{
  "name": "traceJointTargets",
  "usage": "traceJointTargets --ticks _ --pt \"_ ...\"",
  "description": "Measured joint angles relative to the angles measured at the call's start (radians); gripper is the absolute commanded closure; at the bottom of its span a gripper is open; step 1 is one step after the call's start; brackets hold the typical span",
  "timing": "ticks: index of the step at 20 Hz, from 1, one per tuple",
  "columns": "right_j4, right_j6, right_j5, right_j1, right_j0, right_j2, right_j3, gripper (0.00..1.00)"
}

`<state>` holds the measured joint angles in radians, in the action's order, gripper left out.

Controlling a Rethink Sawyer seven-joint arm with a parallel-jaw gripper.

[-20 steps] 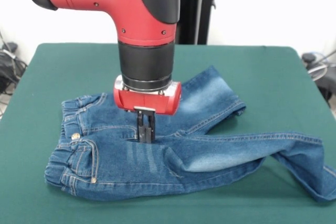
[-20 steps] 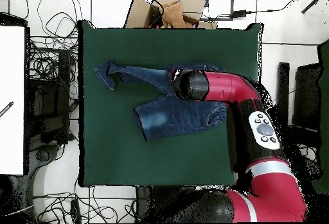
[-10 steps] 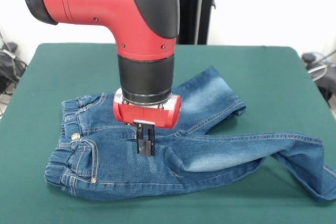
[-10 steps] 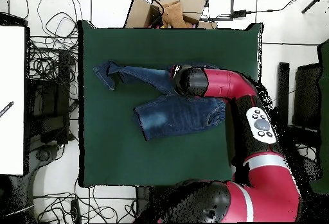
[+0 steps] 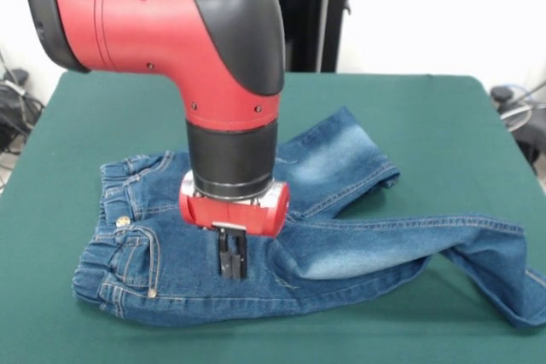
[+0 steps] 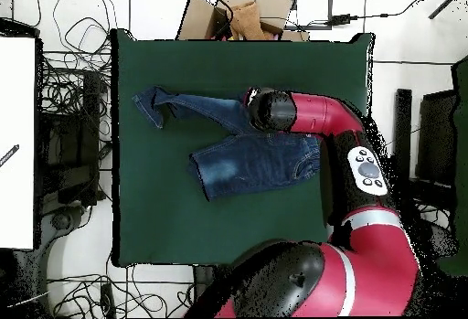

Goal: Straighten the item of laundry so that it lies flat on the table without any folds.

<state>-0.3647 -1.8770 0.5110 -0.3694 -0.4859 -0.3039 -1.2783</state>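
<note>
Jaws closed (pointing straight down) pressing jeans (image 5: pixel 341 245).

Gripper (image 5: pixel 230 263) came down over the jeans (image 5: pixel 358 245) toward the front edge, arm leaning further.

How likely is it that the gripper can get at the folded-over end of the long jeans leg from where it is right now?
Probably yes. The gripper stands on the jeans near the crotch, and the folded cuff lies in the open on the table with nothing on or beside it. The arm would need to lift and move sideways.
</note>
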Motion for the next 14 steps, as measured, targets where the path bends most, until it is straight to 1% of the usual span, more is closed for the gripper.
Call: traceJointTargets --ticks 6,14 --pt "0.0 0.0 0.0 0.02 0.0 0.0 0.03 1.0" --pt "0.0 0.0 0.004 0.02 -0.017 0.0 0.056 1.0"
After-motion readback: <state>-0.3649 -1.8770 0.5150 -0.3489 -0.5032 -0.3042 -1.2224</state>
